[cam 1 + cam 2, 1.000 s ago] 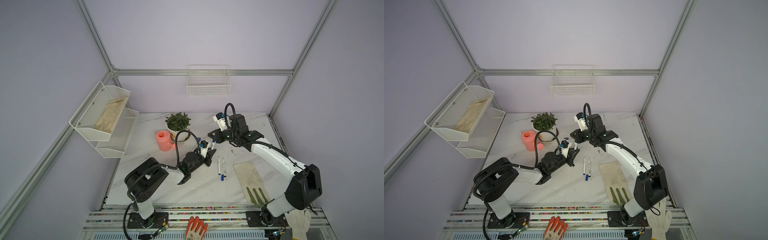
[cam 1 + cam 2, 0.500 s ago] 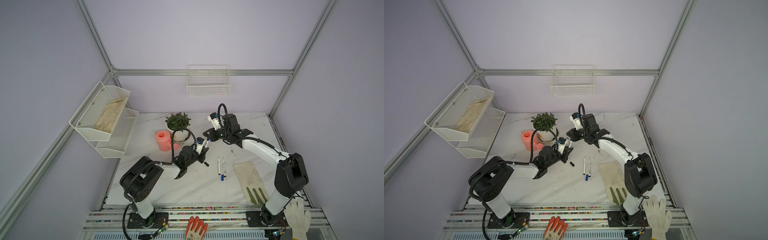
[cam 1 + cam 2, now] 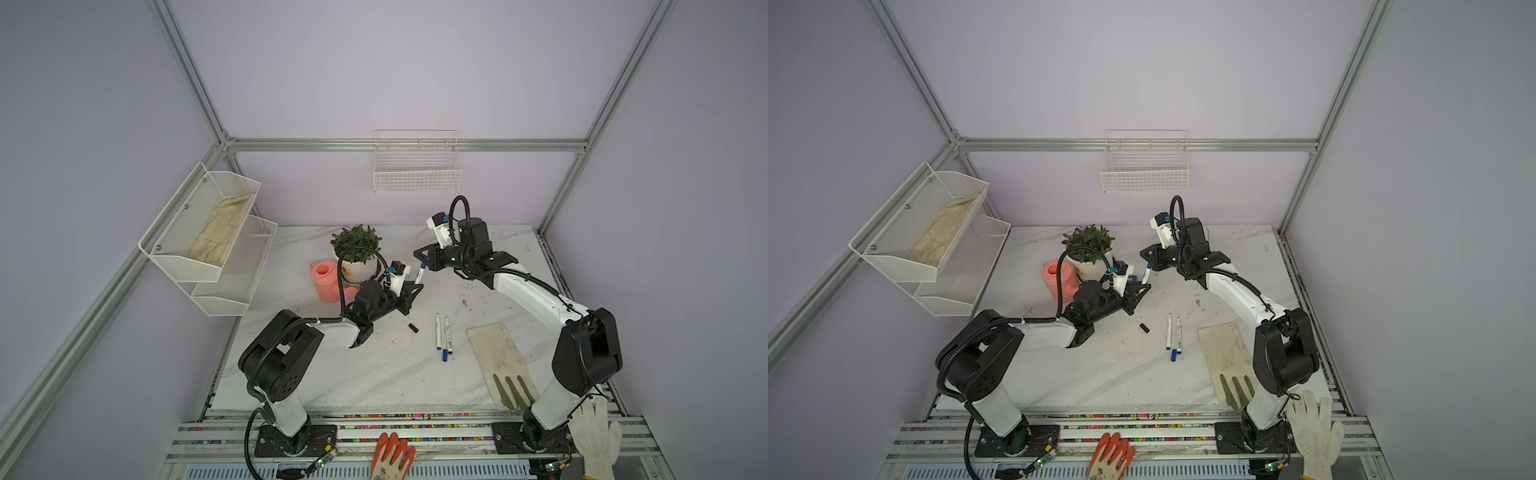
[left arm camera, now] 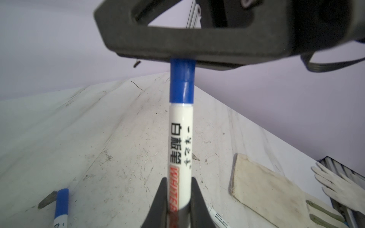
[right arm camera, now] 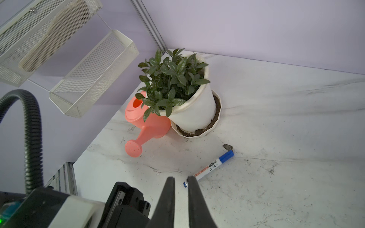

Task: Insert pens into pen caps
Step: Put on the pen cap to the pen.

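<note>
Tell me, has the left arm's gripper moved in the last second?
Yes. The left gripper has moved toward the plant pot, away from the black cap.

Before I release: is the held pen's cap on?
On: the blue cap covers the tip of the pen, meeting its white barrel. Fully clicked: cannot tell.

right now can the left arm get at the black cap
Probably yes: the black cap lies in the open near the left gripper, nothing between, though that gripper is shut on a pen.
</note>
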Available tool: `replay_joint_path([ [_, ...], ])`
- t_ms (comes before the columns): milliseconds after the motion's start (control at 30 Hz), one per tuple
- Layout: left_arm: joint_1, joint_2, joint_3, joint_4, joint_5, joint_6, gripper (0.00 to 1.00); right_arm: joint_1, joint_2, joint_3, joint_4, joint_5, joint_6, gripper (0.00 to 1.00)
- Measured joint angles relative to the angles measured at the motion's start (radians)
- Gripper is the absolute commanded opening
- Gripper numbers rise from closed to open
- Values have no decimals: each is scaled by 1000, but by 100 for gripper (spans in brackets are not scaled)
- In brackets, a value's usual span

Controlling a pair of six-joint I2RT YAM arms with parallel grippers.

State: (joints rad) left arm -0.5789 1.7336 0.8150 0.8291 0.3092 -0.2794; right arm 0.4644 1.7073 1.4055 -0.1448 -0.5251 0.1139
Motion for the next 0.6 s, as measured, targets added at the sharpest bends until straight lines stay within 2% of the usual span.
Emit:
replay_joint_path([
  [267,21,102,108,0,11,30,0,53,10,8,59,182,-56,0],
  [600,22,211,256,-1,-42,119,0,55,23,10,132,217,-102,0],
])
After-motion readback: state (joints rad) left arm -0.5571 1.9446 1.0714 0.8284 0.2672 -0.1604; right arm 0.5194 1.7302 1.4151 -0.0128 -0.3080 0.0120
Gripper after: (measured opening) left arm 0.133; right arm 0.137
